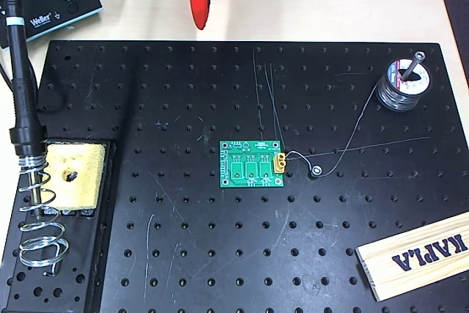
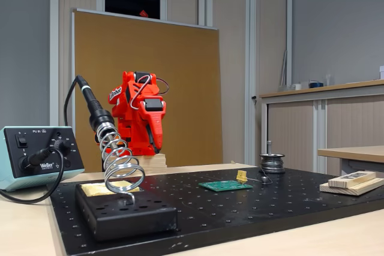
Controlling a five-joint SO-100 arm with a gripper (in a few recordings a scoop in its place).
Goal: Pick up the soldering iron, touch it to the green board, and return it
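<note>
Nothing is picked up yet: the soldering iron point(image 1: 20, 71) sits tip-down in the coiled wire holder point(image 1: 40, 225) at the left edge of the overhead view, beside the yellow sponge point(image 1: 73, 175). The green board point(image 1: 253, 164) lies flat near the middle of the black perforated plate point(image 1: 220, 254), well apart from the iron. The red arm is folded at the back, its hand point(image 1: 199, 12) pointing down with fingers seemingly pressed together. Next it must reach across, spread, and grip the handle above the coil.
</note>
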